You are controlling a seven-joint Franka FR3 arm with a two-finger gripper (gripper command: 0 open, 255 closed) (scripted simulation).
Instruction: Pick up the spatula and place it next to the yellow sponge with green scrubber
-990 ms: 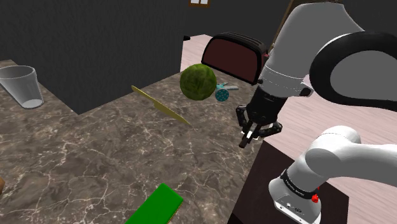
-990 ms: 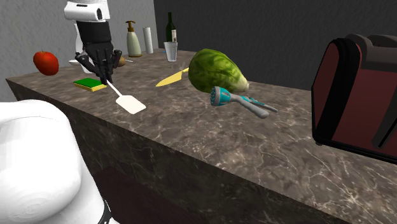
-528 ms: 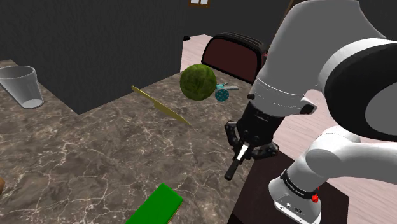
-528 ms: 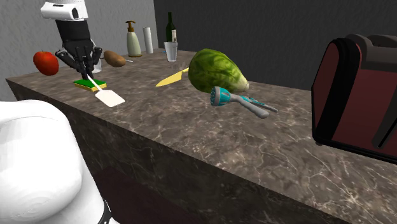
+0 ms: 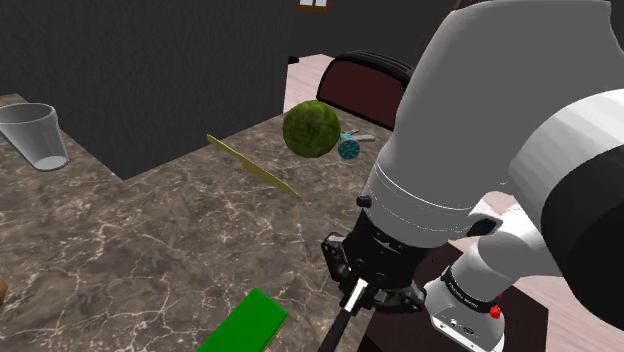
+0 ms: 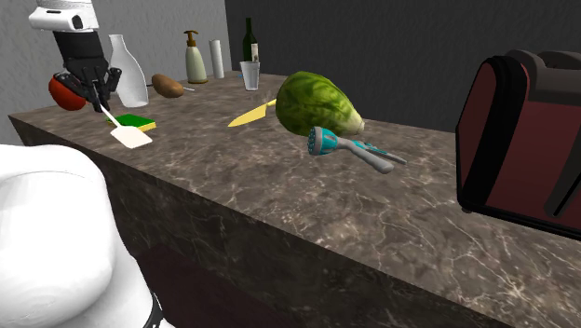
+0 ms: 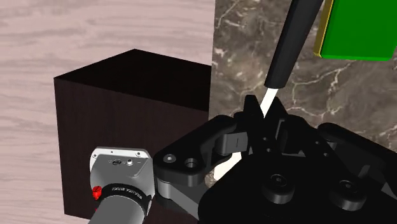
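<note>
My black gripper (image 6: 89,86) is shut on the spatula (image 6: 124,134), whose white blade hangs low over the marble counter (image 6: 279,177), just in front of the sponge (image 6: 140,122). The sponge is green on top with a yellow edge. In the shoulder view the gripper (image 5: 360,292) sits under the big white arm, the spatula's black handle (image 5: 338,330) slants down from it, and the sponge (image 5: 245,325) lies close beside it. In the wrist view the fingers (image 7: 251,109) clasp the white shaft, the black handle (image 7: 292,38) reaches past them, and the green sponge (image 7: 356,28) lies beside its end.
A green cabbage (image 6: 317,104), a teal brush (image 6: 349,147) and a yellow knife (image 6: 249,116) lie mid-counter. A dark red toaster (image 6: 526,140) stands at the second exterior view's right. A red fruit (image 6: 61,90), white jug (image 6: 128,82), potato (image 6: 168,86), bottles and a glass (image 5: 35,135) stand near the sponge end.
The gripper has carried the spatula along the counter's edge to the second exterior view's left, from just right of the sponge to just in front of it. The other objects have stayed put.
</note>
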